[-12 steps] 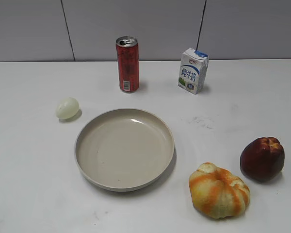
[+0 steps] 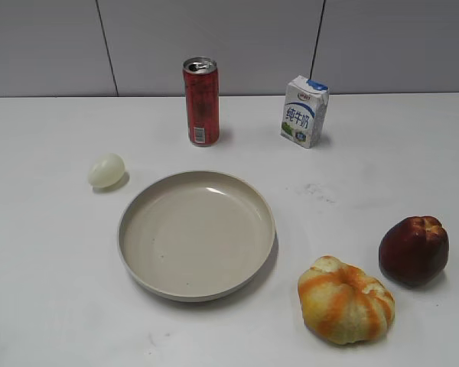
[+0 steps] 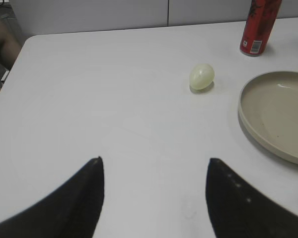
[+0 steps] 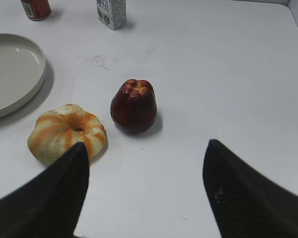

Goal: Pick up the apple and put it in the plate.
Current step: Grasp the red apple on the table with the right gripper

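Note:
The dark maroon apple [image 2: 414, 250] stands on the white table at the right; it also shows in the right wrist view [image 4: 133, 106], upright with its lobed top up. The beige plate [image 2: 138, 260] lies empty in the middle, and its rim shows in the left wrist view [image 3: 244, 114] and the right wrist view [image 4: 38, 82]. My right gripper [image 4: 146, 148] is open and empty, a short way in front of the apple. My left gripper [image 3: 154, 163] is open and empty over bare table left of the plate. Neither gripper shows in the exterior view.
An orange-and-yellow ribbed bread roll lies just left of the apple, right of the plate. A pale egg-shaped object [image 2: 106, 170] sits left of the plate. A red can [image 2: 201, 101] and a milk carton [image 2: 304, 112] stand at the back.

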`<state>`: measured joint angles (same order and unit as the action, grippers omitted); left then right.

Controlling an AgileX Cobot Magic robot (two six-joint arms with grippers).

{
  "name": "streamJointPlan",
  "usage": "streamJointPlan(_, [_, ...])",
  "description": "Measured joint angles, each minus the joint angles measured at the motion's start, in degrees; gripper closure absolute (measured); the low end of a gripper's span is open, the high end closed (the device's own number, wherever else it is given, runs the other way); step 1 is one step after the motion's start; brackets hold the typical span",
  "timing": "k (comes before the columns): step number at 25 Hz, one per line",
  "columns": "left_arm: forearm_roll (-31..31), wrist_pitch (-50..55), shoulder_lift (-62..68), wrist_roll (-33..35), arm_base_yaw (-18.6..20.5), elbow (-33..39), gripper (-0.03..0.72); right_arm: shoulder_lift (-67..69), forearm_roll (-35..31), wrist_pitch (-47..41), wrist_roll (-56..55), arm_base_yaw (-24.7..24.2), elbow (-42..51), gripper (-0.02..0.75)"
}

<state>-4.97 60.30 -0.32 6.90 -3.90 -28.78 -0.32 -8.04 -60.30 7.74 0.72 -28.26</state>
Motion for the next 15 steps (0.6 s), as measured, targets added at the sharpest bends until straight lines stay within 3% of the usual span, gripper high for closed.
streamJointPlan(9, [0.0, 0.0, 0.0, 0.0, 0.0, 0.0, 0.197, 3.1, -1.0, 3.5, -1.4, 0.0, -0.9, 0.167])
streamJointPlan(15, [0.0, 0.0, 0.0, 0.0, 0.0, 0.0, 0.197, 15.4, -7.8, 10.6, -1.9, 0.0, -1.1, 0.167])
